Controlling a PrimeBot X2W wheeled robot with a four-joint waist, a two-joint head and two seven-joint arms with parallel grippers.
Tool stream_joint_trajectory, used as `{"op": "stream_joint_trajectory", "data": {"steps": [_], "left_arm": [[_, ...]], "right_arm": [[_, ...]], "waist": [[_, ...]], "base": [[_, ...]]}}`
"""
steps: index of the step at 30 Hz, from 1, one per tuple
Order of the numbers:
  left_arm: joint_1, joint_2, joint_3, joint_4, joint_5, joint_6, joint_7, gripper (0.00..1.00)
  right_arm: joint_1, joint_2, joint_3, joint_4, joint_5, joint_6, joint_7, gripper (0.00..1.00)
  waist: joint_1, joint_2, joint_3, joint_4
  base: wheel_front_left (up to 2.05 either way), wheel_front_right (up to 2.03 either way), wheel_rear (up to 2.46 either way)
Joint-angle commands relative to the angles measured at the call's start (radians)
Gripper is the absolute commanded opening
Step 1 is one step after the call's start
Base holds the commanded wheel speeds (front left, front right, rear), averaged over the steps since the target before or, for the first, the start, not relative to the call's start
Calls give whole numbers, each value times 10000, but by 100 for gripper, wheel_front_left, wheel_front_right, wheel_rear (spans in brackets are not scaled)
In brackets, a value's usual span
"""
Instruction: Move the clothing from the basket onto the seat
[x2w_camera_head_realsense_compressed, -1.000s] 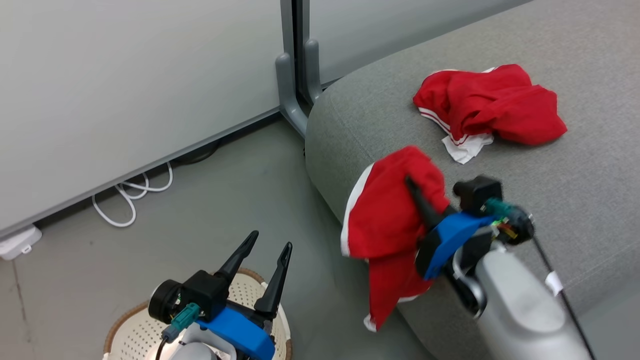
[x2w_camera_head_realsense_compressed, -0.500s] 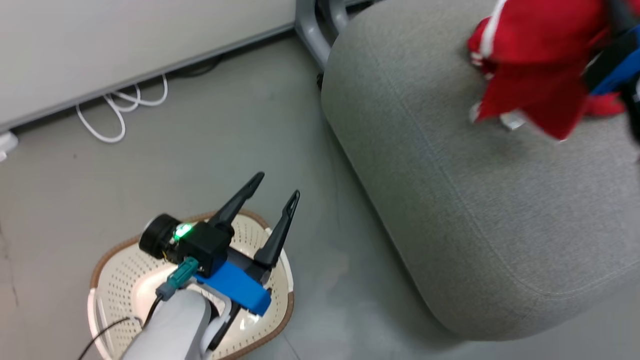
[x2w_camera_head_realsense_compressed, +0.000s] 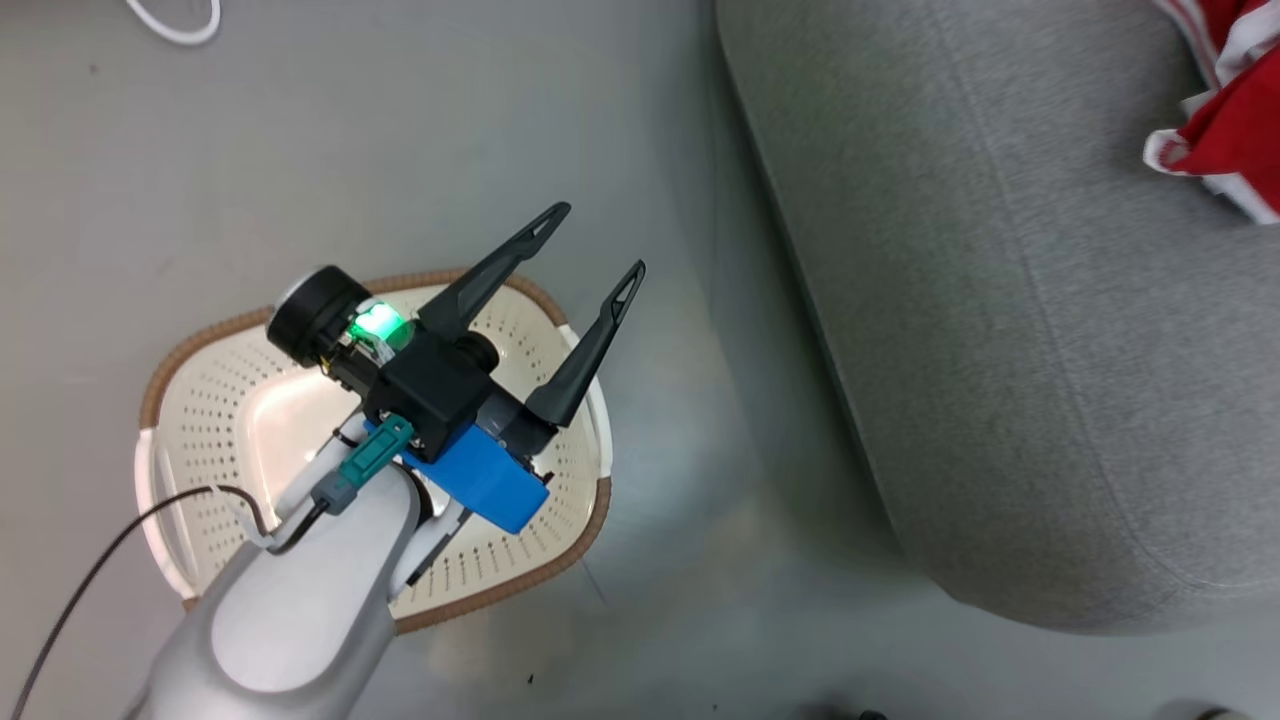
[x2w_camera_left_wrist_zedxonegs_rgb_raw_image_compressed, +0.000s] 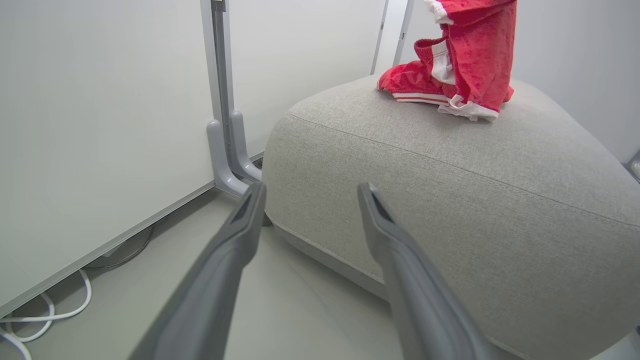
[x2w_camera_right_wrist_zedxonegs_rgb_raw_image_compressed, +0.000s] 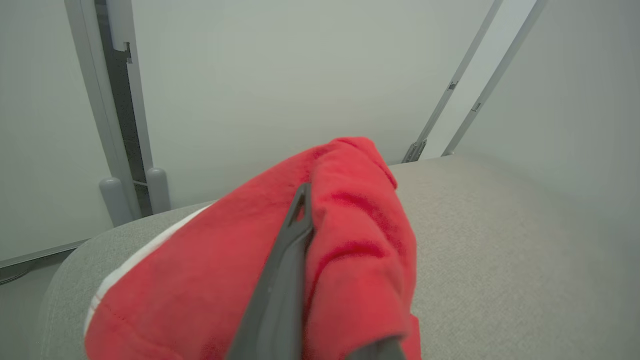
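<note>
Head view: the left pincer (x2w_camera_head_realsense_compressed: 602, 236) hangs spread wide and holding nothing over the basket (x2w_camera_head_realsense_compressed: 190, 340). No red shows in the part the arm leaves uncovered, and the clothing (x2w_camera_head_realsense_compressed: 1225, 120) sits up on the grey seat (x2w_camera_head_realsense_compressed: 1000, 300), far right. Left wrist view: one red piece lies on the seat top and another dangles right over it, hem about touching. The partition post (x2w_camera_left_wrist_zedxonegs_rgb_raw_image_compressed: 222, 125) and white cable (x2w_camera_left_wrist_zedxonegs_rgb_raw_image_compressed: 50, 315) are well off to the side, so nothing's in the way. Right wrist view: the right pincer (x2w_camera_right_wrist_zedxonegs_rgb_raw_image_compressed: 312, 220) is pressed together on that dangling piece with the seat straight below, so it's probably the nearer right arm's job to just let go.
</note>
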Motion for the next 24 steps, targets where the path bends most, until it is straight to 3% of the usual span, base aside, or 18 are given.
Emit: {"op": "stream_joint_trajectory", "data": {"steps": [1,12,14,15,24], "left_arm": [[-226,167,-47,-65,29,-35,23,100],[-689,381,-202,-99,-83,-20,74,100],[-636,369,-169,-26,-150,15,43,100],[-588,347,-148,9,-178,40,28,100],[26,-126,1,606,-521,187,-87,100]], "right_arm": [[272,224,-80,286,-40,-11,-140,0],[369,751,-397,2274,-314,-11,-1274,0],[219,738,-349,2477,-342,-11,-1402,48],[170,719,-291,2572,-373,-11,-1449,97],[380,602,546,3207,-378,-11,-1705,100]], "waist": [[-3,0,660,256],[-3,0,955,388],[-3,0,853,395],[-3,0,785,400],[-3,0,-443,633]], "base": [[0,0,0],[0,0,0],[0,0,0],[0,0,0],[0,0,0]]}}
